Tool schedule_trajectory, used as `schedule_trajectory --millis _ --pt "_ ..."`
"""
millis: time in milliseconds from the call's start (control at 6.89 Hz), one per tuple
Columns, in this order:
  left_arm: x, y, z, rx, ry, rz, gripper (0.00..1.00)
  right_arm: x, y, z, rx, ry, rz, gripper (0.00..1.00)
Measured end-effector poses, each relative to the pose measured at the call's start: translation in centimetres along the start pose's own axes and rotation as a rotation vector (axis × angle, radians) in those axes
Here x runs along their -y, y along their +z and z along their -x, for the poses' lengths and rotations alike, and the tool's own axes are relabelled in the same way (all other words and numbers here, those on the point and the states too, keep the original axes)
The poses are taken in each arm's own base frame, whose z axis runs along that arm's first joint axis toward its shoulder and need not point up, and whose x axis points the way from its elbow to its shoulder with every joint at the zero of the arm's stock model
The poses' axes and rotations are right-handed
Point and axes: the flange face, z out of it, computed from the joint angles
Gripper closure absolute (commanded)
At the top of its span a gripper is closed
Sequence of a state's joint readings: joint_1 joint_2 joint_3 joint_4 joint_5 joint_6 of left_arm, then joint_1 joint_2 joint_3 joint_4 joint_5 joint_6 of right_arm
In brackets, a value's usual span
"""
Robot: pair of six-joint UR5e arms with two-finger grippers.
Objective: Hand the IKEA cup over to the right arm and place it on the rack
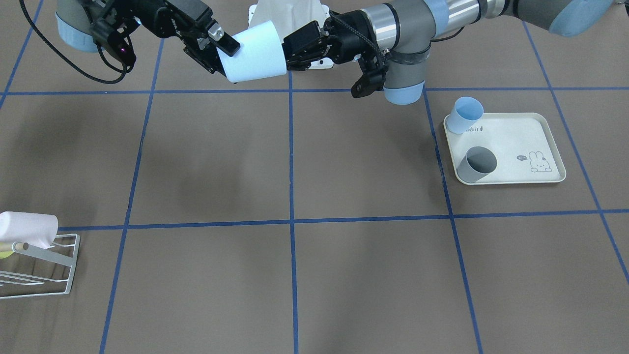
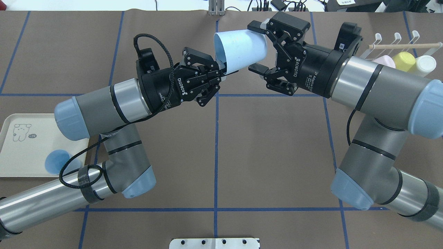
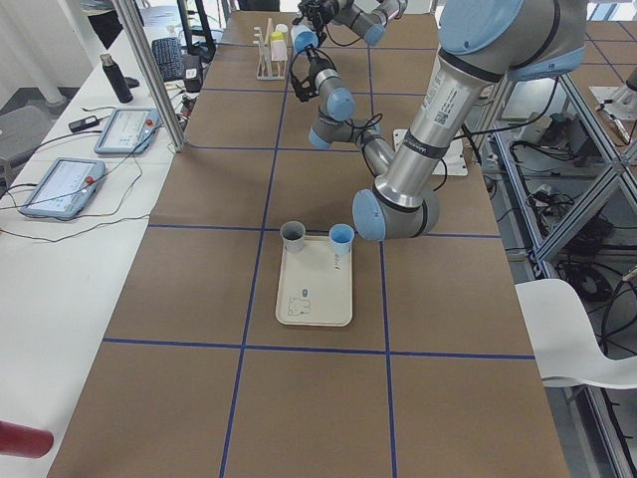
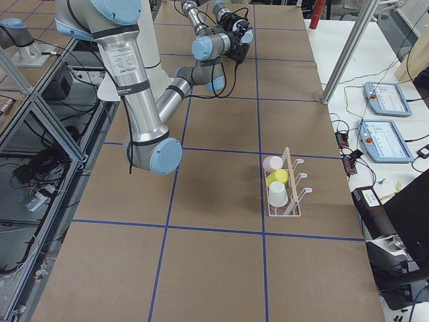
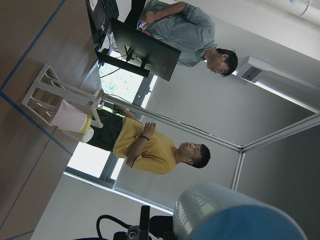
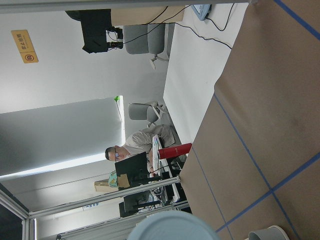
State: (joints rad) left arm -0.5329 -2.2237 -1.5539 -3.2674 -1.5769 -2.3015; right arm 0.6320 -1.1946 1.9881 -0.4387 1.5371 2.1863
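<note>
A light blue IKEA cup (image 2: 240,48) hangs on its side in the air above the table's far middle. My left gripper (image 2: 224,72) is shut on its rim at the open end, one finger inside and one outside. My right gripper (image 2: 258,46) is open, its fingers straddling the cup's base end, very close to the wall. From across the table the cup (image 1: 253,54) shows between the right gripper (image 1: 220,55) and the left gripper (image 1: 286,51). The white wire rack (image 2: 398,45) stands behind the right arm, also seen as the rack (image 1: 49,265).
Pink, yellow and white cups (image 4: 275,180) lie on the rack. A cream rabbit-print tray (image 1: 530,142) on my left side bears a small blue cup (image 1: 464,115) and a grey cup (image 1: 475,164). People stand beyond the table's end.
</note>
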Motion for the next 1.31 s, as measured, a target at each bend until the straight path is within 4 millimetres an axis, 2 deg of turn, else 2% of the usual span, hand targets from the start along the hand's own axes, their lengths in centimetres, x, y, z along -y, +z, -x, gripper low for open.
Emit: schedule_trajectory --millis 145,290,436,581,726,871,1017,1307 --pt "-0.3 0.1 0.3 0.003 -0.003 0.004 1.00 0.0 0.0 0.0 0.000 0.001 0.000 0.24" --pt "-0.4 0.1 0.4 0.004 0.001 0.005 1.00 0.0 0.0 0.0 0.000 0.001 0.000 0.44" --pt "-0.5 0.1 0.5 0.003 0.010 0.007 1.00 0.0 0.0 0.0 0.000 0.001 -0.001 0.74" --pt "-0.6 0.1 0.4 0.002 0.014 0.008 0.90 0.0 0.0 0.0 0.000 0.004 -0.001 1.00" --pt "-0.6 0.1 0.3 0.000 0.016 0.009 0.44 0.0 0.0 0.0 0.000 0.008 0.000 1.00" --pt "-0.7 0.0 0.3 0.001 0.016 0.009 0.14 0.0 0.0 0.0 0.001 0.009 0.000 1.00" --pt "-1.0 0.2 0.0 0.006 0.020 0.004 0.01 0.0 0.0 0.0 0.002 0.010 0.001 1.00" --pt "-1.6 0.6 -0.9 0.035 0.032 -0.023 0.01 0.0 0.0 0.1 0.002 0.011 0.000 1.00"
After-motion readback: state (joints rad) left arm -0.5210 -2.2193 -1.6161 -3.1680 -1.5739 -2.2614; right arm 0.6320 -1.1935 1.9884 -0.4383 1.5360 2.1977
